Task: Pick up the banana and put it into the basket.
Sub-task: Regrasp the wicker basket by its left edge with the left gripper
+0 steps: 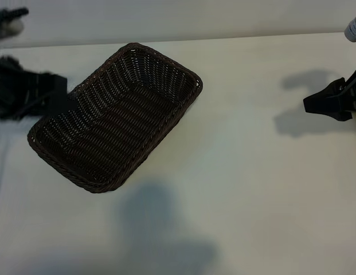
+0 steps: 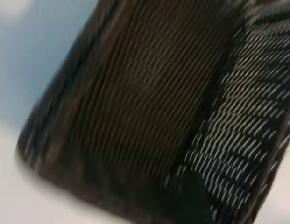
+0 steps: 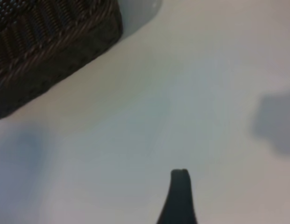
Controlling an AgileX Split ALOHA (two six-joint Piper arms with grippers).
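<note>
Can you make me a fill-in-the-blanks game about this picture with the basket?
1. The pale table holds one dark brown, rectangular woven wicker ___.
2. The basket has ___ inside it.
3. Of the left gripper and the right gripper, the ___ one is closer to the basket.

Missing words: basket; nothing; left.

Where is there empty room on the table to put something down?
The widest bare stretch of table lies between the basket and the right gripper, running down to the near edge. The basket's own floor is empty too. It is crowded only at the basket's left end, where the left gripper hangs over its rim.
</note>
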